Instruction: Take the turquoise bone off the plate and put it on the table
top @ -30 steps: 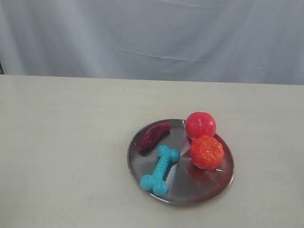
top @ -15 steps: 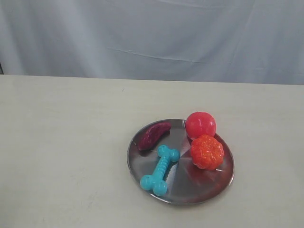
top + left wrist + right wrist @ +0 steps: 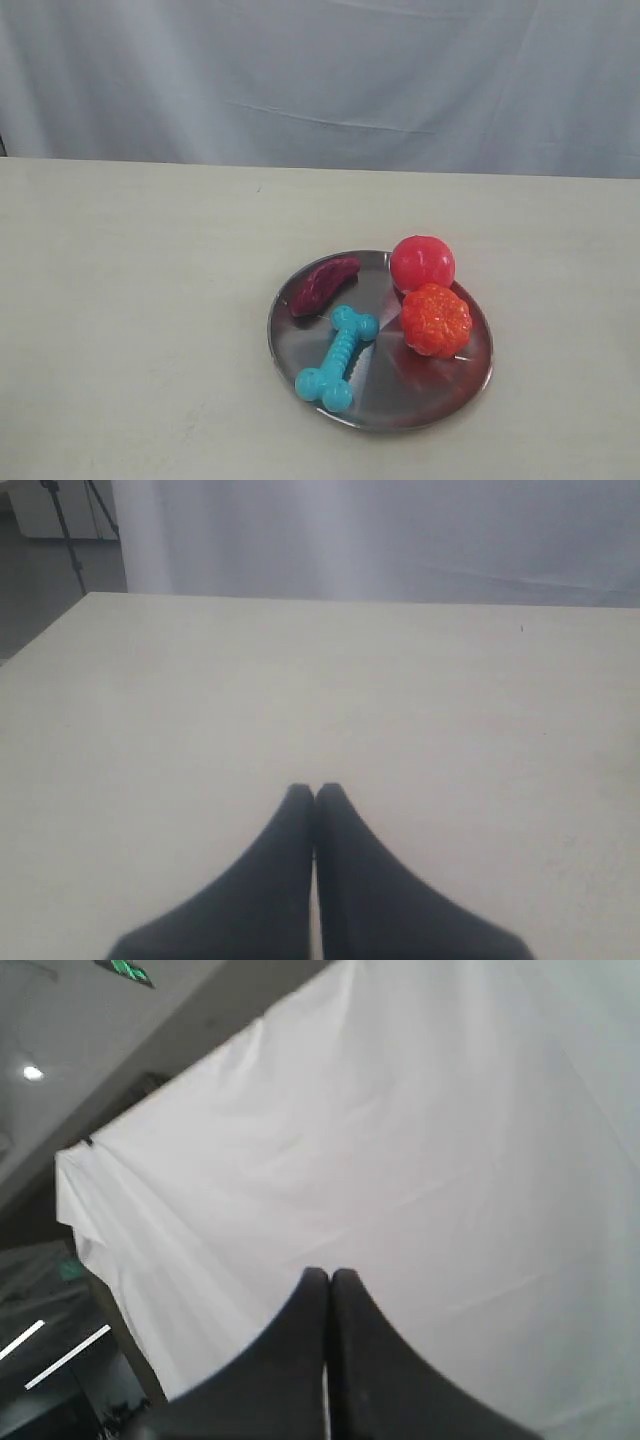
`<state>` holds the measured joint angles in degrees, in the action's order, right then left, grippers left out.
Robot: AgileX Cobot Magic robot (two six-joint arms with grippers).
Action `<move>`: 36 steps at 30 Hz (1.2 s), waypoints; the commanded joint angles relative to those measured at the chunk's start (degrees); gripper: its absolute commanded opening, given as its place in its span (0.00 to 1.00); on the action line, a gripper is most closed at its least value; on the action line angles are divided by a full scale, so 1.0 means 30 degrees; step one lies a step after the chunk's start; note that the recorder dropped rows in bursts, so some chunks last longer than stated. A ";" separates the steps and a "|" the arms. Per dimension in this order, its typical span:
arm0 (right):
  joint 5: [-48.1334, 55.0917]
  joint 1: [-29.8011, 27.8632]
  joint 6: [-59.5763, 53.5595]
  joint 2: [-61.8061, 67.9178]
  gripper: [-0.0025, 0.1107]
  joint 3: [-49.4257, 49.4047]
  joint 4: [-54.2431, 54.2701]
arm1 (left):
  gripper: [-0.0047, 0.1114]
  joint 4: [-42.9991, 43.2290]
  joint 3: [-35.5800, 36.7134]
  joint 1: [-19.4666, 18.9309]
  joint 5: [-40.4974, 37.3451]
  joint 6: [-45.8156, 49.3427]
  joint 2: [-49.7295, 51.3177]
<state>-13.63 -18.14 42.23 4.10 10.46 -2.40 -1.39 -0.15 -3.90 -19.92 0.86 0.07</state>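
The turquoise bone (image 3: 338, 358) lies on the left front part of the round steel plate (image 3: 440, 395), which rests on the cream table (image 3: 130, 300). Neither gripper shows in the exterior view. In the left wrist view my left gripper (image 3: 314, 792) is shut with nothing in it, above bare table (image 3: 300, 680); the bone and plate are out of that view. In the right wrist view my right gripper (image 3: 329, 1276) is shut and empty, pointing up at a white curtain (image 3: 400, 1140).
On the plate also sit a dark purple elongated toy (image 3: 323, 285), a red ball (image 3: 422, 262) and an orange ridged ball (image 3: 436, 319). A pale curtain (image 3: 320, 80) hangs behind the table's far edge. A tripod (image 3: 75, 520) stands beyond the table.
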 commanded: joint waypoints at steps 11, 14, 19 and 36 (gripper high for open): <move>1.1998 0.6701 -0.3914 1.1195 0.02 1.1165 -0.0924 | 0.04 -0.0028 0.0049 0.0147 0.0102 -0.0080 -0.0025; 1.4342 0.8063 -0.4313 1.3516 0.02 1.3566 -0.0924 | 0.04 -0.0028 0.0049 0.0147 0.0102 -0.0080 -0.0025; 1.8015 0.8761 -0.6275 1.7414 0.02 1.6966 -0.0355 | 0.04 -0.0028 0.0049 0.0147 0.0102 -0.0080 -0.0025; 2.0840 0.8761 -0.8001 2.6336 0.02 1.9602 -0.0100 | 0.04 -0.0028 0.0049 0.0147 0.0102 -0.0080 -0.0025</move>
<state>48.50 7.99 18.77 79.33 68.85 -2.81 -1.39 -0.15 -3.90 -19.92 0.86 0.07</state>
